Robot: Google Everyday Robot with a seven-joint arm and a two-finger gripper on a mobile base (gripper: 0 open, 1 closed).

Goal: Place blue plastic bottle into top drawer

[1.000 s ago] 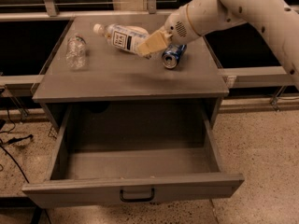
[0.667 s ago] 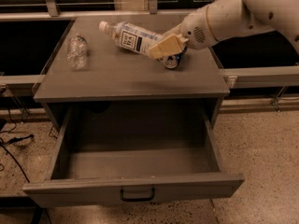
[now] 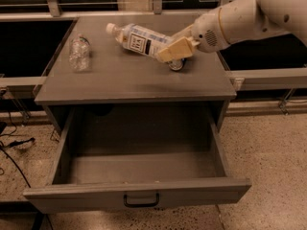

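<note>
One end only of the blue plastic bottle (image 3: 139,38) sits clamped in the claw (image 3: 173,49), tilted over the counter (image 3: 124,80) beside a can (image 3: 176,65), so it may swing loose or miss the open top drawer (image 3: 139,195).

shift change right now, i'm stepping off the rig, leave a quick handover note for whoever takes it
Hand: over the right rear of the cabinet top, shut on the base end of the blue plastic bottle.
Bottle: slanted, white cap pointing left, over the cabinet top and not yet over the drawer.
Top drawer: pulled open, in front of and below the cabinet top.
Also on the cabinet top: crumpled clear bottle at the left, can partly hidden under the hand.
Done: drawer open, bottle grasped.
Left: bring the bottle forward over the drawer, lower it in, release.
</note>
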